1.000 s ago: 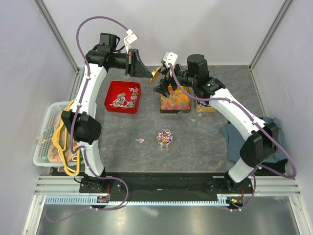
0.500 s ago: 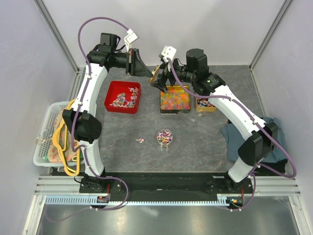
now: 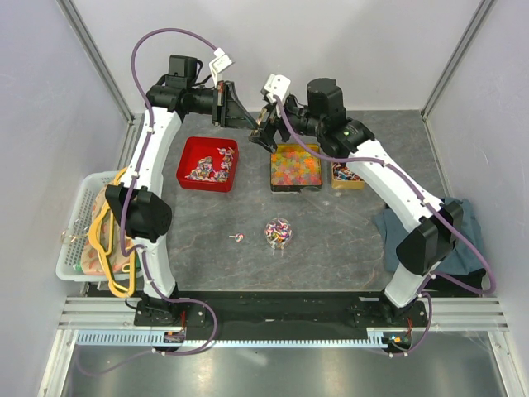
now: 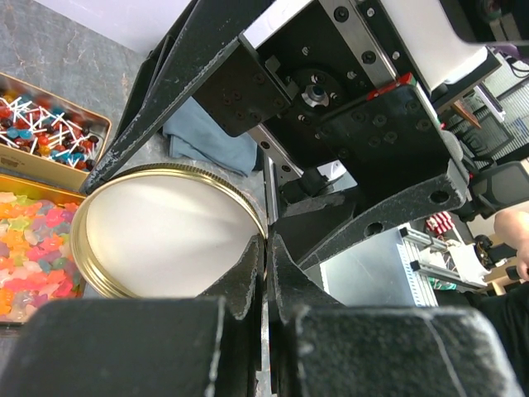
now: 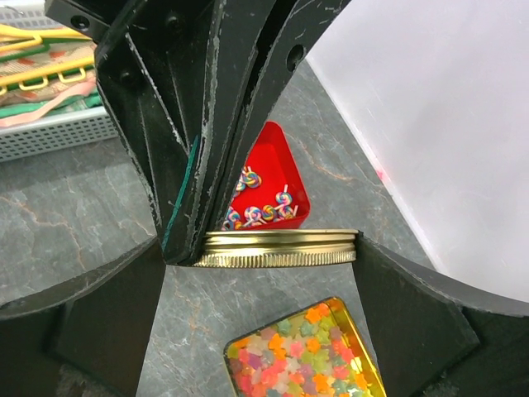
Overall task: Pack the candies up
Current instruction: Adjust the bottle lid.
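In the top view, the candies [image 3: 278, 231] sit heaped in what looks like a small clear jar [image 3: 269, 236] near the middle of the tabletop. One loose candy [image 3: 238, 238] lies just to its left. More wrapped sweets lie in the red bin [image 3: 194, 149] toward the far left. The gold tin [image 3: 296, 189] by the far edge holds bright gummies, and the smaller tin [image 3: 347, 186] just to its right holds lollipops. The left gripper [image 3: 248, 124] and right gripper [image 3: 264, 131] meet above the far edge.

In the left wrist view, the left fingers [image 4: 244, 281] are clenched on the rim of a gold screw lid [image 4: 165, 227].

In the right wrist view, the lid shows edge-on between the right gripper's spread fingers [image 5: 405, 289], which flank it without closing.

The filling looks mostly finished and the lid appears mid-handover. What seems left is taking the lid, capping the jar and dealing with the stray sweet.
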